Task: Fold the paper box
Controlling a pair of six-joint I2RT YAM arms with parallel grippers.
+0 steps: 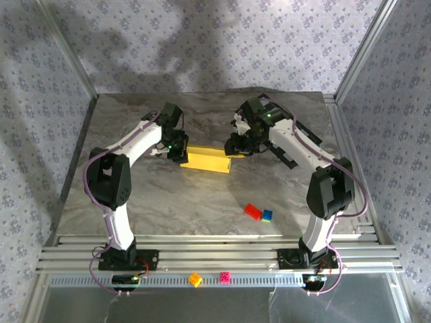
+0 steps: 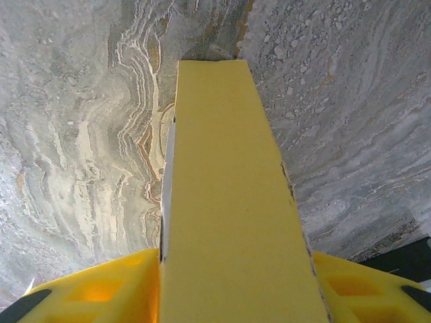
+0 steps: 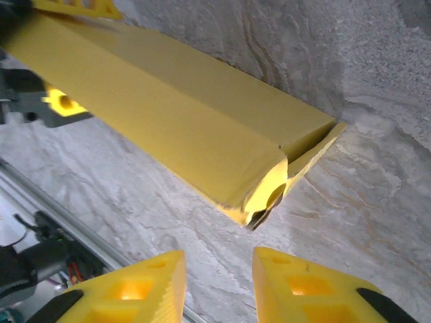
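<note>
I am watching the paper box lying on the marbled table as a long, closed yellow shape, roughly mid-table between the two arms. The left gripper is pinching its left end. In the left wrist view the box is running straight out from between the yellow fingers, which are pressing against its two sides.

The right gripper is hovering just beside the box's right end. In the right wrist view its fingers are standing apart with bare table between them, gripping nothing. Ahead of them that end of the box is gaping a little, with an end flap sticking out rather than lying flush.

A red brick and a blue brick are sitting side by side, touching, on the table nearer the right arm, well apart from the box.
</note>
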